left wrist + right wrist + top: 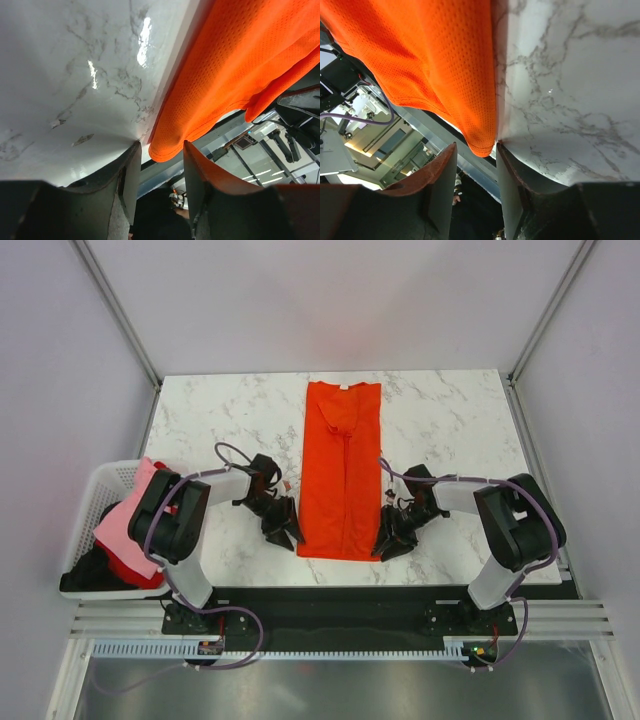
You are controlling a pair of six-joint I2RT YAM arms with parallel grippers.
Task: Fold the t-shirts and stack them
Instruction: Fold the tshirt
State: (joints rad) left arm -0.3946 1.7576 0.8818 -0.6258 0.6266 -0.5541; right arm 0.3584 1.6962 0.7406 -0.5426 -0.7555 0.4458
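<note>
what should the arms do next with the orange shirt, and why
Probably shut both tools. The left tool and right tool are open, each with a near hem corner of the shirt between its jaws, nothing gripped yet.

Orange t-shirt [341,470] between left gripper [284,532] and right gripper [388,542]

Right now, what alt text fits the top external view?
An orange t-shirt, folded into a long strip, lies mid-table; the left arm's fingers and right arm's fingers flank its near corners. A white basket holding more shirts sits left.
</note>
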